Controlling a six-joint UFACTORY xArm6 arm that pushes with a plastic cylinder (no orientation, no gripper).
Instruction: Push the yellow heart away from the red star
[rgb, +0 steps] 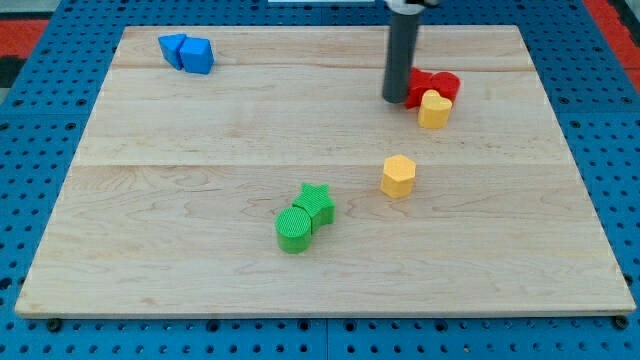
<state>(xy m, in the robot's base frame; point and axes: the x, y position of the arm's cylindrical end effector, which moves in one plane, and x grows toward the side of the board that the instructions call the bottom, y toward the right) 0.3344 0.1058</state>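
The yellow heart (434, 109) lies near the view's top right, touching the lower edge of a cluster of red blocks (432, 86); the left part of it is the red star. My tip (396, 99) stands on the board just left of the red blocks and up-left of the yellow heart, close to or touching the red.
A yellow hexagon (398, 176) lies below the heart near the middle. A green star (317, 201) and a green cylinder (294, 228) touch each other below centre. Two blue blocks (187, 52) sit together at the top left. The wooden board (150, 240) lies on a blue pegboard.
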